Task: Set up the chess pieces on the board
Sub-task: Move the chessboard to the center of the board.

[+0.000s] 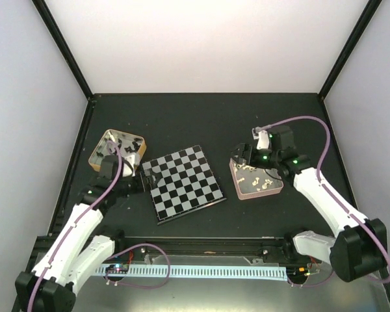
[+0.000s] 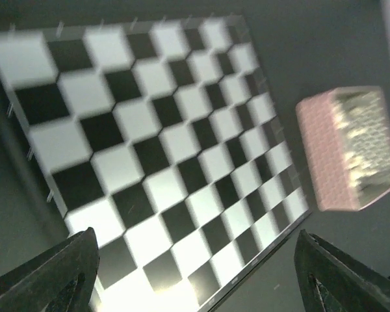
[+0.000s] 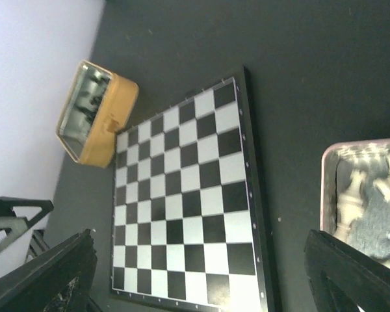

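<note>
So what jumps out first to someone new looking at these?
The bare black-and-grey board sits mid-table, no pieces on it. Left of it a gold tin holds black pieces; right of it a pink tray holds the cream pieces.

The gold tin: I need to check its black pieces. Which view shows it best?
Top external: the gold tin is seen from above, black pieces visible inside, though the left arm overlaps its near corner. Right wrist shows it side-on, contents blurred. Left wrist misses it.

Left wrist view blurs the board and pink tray.
</note>
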Robot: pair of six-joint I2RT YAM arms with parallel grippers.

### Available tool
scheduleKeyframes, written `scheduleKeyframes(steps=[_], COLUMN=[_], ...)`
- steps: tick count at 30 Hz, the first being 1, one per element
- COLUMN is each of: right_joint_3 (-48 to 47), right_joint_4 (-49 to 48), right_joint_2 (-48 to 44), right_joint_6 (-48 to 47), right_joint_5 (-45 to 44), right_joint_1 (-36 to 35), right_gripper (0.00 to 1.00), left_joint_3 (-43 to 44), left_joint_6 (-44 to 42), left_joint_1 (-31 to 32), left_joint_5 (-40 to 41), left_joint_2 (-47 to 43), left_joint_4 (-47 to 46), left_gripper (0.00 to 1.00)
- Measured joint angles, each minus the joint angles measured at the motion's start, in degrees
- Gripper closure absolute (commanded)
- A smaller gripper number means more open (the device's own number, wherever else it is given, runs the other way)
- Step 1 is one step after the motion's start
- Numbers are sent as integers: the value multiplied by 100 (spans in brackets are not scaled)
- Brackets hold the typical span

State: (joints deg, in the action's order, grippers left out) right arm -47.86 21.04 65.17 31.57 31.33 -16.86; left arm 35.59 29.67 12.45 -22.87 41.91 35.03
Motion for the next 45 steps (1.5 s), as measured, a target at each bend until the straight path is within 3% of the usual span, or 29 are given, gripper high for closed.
scheduleKeyframes(steps=[8,15,19,27,35,45], right_joint_3=[-83,-103,-83,-42,15,13], right_joint_4=[542,994,1231,1375,1408,1130], right_joint_2=[350,433,444,988,1506,2267], right_joint_6=[-39,-120,-157,-352,-376,-417], right_joint_5=[-1217,-2332,-3025,-3620,-4575,-4631], right_joint_1=[-466,-466,-466,-466,-452,-175], right_gripper=[25,46,52,63,66,73], left_joint_3=[-758,-1001,-1010,-990,-640,-190], left_joint_6=[1056,1410,1390,1233,997,734], left_joint_1=[723,796,796,796,815,817], left_joint_5=[942,1228,1202,977,925,914], left_joint_2=[308,955,1405,2214,2809,3442], left_joint_4=[632,448,162,-448,-793,-1134], left_gripper=[27,46,54,57,63,65])
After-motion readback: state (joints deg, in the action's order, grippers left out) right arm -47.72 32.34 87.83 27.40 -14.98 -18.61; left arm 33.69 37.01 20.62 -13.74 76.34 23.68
